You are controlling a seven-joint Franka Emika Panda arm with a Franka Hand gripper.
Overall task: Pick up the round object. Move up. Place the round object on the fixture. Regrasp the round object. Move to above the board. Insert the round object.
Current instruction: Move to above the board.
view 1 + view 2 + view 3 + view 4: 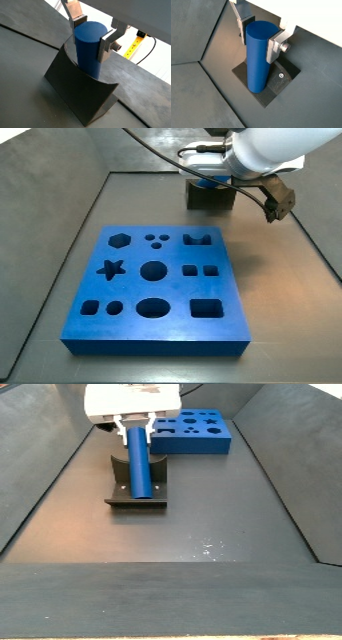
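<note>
The gripper (260, 36) hangs over the fixture (138, 487) at the far end of the dark table (201, 534), clamped on the round object (259, 57), a plain blue peg. In both wrist views the silver finger plates (105, 46) press against the peg's upper sides, one on each side, just below its flat top end. The peg (89, 47) leans steeply, about halfway over, and its lower end comes down onto the fixture; in a wrist view (80, 92) the dark block's top edge curves around the base of the peg, while in a wrist view the flat base plate (271, 85) with a small screw (281, 75) lies beneath it. From a side view the peg (139, 462) runs down from the white wrist housing to the dark block, its bottom end resting in or against the fixture, though I cannot tell how it seats. The board (156, 286), a thick blue slab with star, hexagon, round and square holes, lies apart from the fixture (207, 196), nearer the middle of the table. A dark cable (160, 153) trails from the arm.
</note>
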